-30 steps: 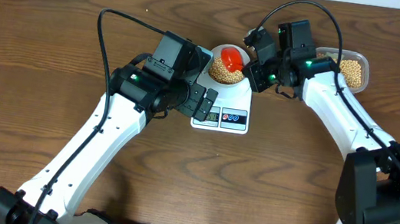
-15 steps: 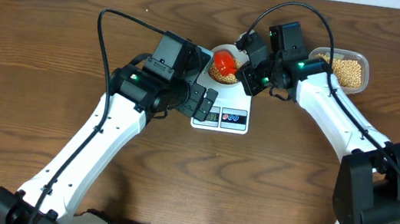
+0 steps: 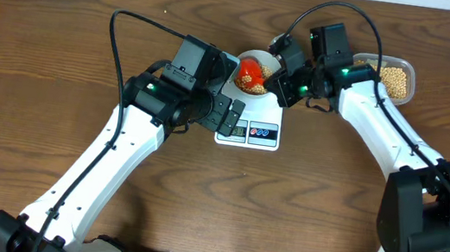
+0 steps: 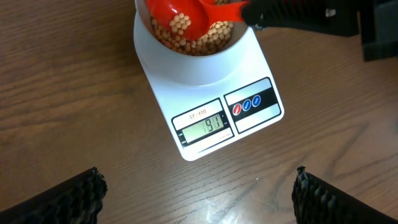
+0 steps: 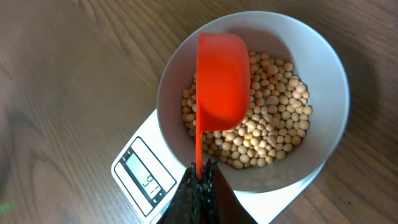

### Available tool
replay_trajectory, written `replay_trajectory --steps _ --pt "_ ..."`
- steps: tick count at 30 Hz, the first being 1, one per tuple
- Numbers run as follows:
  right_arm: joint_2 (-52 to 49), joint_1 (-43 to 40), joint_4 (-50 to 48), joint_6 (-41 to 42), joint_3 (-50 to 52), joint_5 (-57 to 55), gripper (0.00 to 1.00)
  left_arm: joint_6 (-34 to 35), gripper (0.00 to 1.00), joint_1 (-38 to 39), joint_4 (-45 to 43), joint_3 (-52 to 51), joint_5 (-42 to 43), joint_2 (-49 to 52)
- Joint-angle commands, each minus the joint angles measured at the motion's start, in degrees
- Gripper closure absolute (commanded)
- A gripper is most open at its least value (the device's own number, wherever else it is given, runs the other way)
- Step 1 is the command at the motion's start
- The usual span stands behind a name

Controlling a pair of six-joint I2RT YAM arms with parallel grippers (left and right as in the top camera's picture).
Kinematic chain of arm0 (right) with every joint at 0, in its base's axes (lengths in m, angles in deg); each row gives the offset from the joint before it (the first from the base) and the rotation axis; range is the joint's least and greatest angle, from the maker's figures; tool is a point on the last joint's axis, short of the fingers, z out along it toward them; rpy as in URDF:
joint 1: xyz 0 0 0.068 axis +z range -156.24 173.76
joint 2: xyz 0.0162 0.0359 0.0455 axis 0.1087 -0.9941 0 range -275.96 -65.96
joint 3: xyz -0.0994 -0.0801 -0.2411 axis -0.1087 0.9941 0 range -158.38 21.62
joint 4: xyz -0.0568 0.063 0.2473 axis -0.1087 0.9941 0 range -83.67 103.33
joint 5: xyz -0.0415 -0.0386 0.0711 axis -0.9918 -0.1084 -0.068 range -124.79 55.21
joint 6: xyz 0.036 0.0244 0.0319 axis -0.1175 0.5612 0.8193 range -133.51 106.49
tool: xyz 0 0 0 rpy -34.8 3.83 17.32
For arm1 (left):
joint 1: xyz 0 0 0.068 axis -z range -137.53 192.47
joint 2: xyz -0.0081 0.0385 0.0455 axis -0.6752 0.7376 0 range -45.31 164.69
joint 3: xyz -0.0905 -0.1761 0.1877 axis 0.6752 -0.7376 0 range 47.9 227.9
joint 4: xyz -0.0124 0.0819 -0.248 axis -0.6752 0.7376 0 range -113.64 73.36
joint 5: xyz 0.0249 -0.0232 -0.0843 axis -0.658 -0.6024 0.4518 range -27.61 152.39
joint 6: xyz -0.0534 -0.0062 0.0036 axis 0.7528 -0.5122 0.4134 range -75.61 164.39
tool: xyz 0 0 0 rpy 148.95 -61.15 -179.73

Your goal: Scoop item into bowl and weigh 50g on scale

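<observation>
The pale bowl (image 5: 323, 81) sits on the white scale (image 4: 163, 93) and holds many beige beans (image 5: 273, 124). My right gripper (image 5: 200, 171) is shut on the thin handle of a red scoop (image 5: 222, 74). The scoop hangs over the bowl's left half, tipped on its side. In the left wrist view a few beans lie in the hollow of the scoop (image 4: 180, 15). My left gripper (image 4: 198, 174) is open and empty, well above the table at the scale's left side. From overhead, the left gripper (image 3: 229, 118) is at the scale's (image 3: 263, 114) left front corner.
A clear plastic tub (image 3: 409, 74) with more beans stands at the back right, behind my right arm. Both arms crowd the scale from either side. Bare wooden tabletop lies in front of the scale and to the far left.
The right gripper swung the scoop a little left over the bowl, then eased slightly back right, and the scoop has rolled further onto its side. The left arm has not moved.
</observation>
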Motion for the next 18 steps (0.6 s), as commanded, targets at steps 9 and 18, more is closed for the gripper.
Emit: replay_trajectory --steps 9,18 --pt "-0.4 -5.2 -0.2 0.5 -1.0 11.4 0.99 0.0 0.02 -0.2 0.0 -0.5 -0.8 -0.2" --pt "-0.3 -6.5 -0.2 0.4 -1.0 12.7 0.99 0.0 0.02 -0.2 0.0 -0.5 -0.8 -0.2"
